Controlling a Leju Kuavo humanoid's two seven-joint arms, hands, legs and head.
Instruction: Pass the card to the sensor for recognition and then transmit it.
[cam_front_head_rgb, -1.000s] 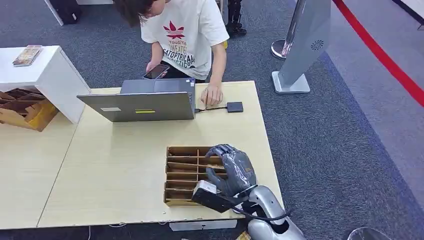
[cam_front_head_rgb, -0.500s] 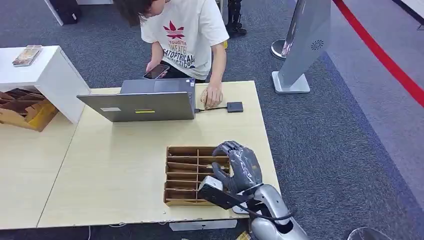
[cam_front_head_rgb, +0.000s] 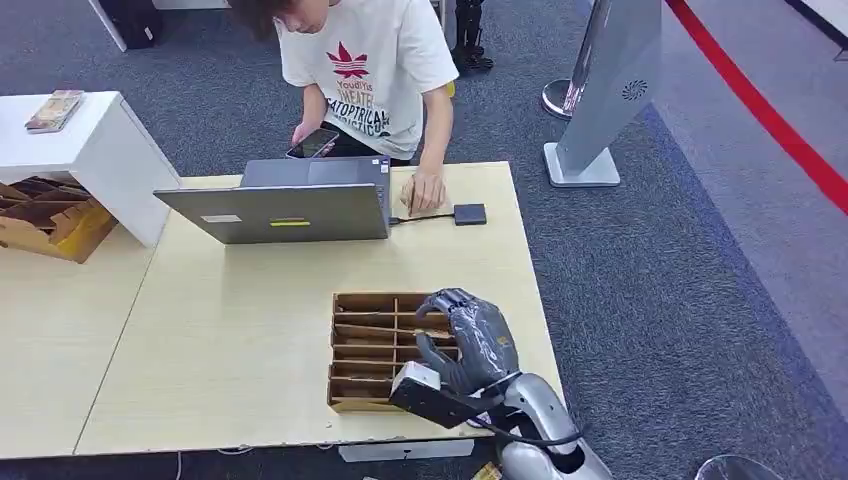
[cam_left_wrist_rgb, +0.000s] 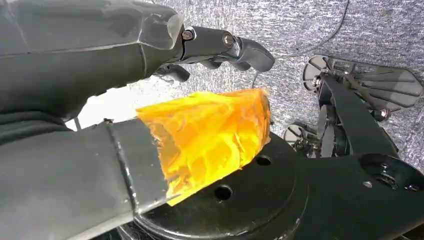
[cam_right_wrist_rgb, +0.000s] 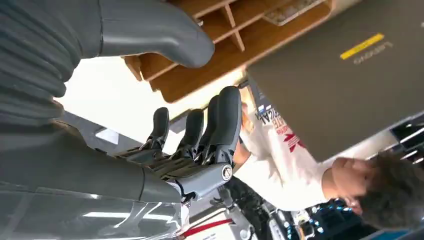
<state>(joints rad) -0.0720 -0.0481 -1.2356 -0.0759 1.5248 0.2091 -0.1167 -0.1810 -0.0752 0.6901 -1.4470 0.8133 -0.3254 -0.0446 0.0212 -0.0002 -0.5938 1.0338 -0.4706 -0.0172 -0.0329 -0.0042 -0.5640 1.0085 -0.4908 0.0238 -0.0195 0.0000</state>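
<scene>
A brown cardboard divider box (cam_front_head_rgb: 345, 404) sits on the table near its front right corner. My right hand (cam_front_head_rgb: 470, 340) hovers over the box's right side with its fingers curved down and nothing in them. In the right wrist view the right hand (cam_right_wrist_rgb: 200, 135) has thumb and fingers apart above the box (cam_right_wrist_rgb: 200, 70); a pale flat piece, perhaps a card (cam_right_wrist_rgb: 292, 9), lies in one compartment. The small black sensor (cam_front_head_rgb: 470, 214) lies at the table's far edge, cabled to the laptop. My left hand (cam_left_wrist_rgb: 150, 50) hangs over the carpet holding nothing.
An open grey laptop (cam_front_head_rgb: 280, 212) stands at the table's far side. Behind it a person (cam_front_head_rgb: 370, 60) holds a phone (cam_front_head_rgb: 312, 143), with the other hand (cam_front_head_rgb: 425, 190) beside the sensor. A white cabinet (cam_front_head_rgb: 90, 150) and a cardboard tray (cam_front_head_rgb: 45, 220) stand far left; a grey stand (cam_front_head_rgb: 600, 90) is behind the table.
My right hand drifted a little right over the box, then came back left. The person's head lifted slightly. Nothing was picked up.
</scene>
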